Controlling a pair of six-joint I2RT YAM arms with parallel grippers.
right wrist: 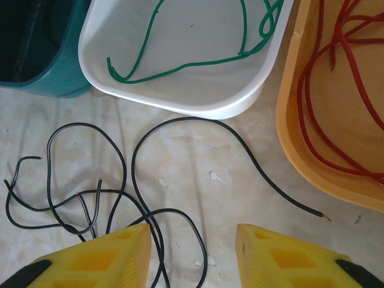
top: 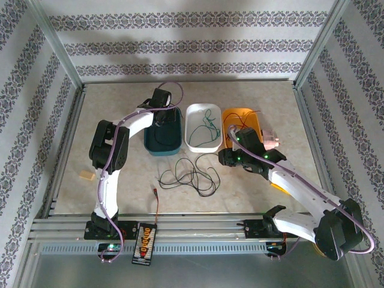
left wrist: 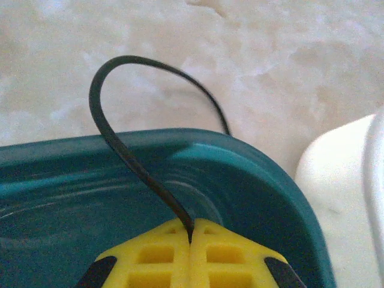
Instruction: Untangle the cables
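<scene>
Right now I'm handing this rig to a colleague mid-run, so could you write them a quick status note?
Left gripper: shut on a black cable above the teal bin; the cable loops out over the rim.
Right gripper: open, over the black tangle on the table.
Done: green cable in the white bin, red cable in the orange bin.
Left: bin the held cable, then probably pull the black tangle apart strand by strand.

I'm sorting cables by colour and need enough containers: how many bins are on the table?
3, in a row: the teal bin at left, the white bin in the middle, the orange bin at right. I see no others.
</scene>
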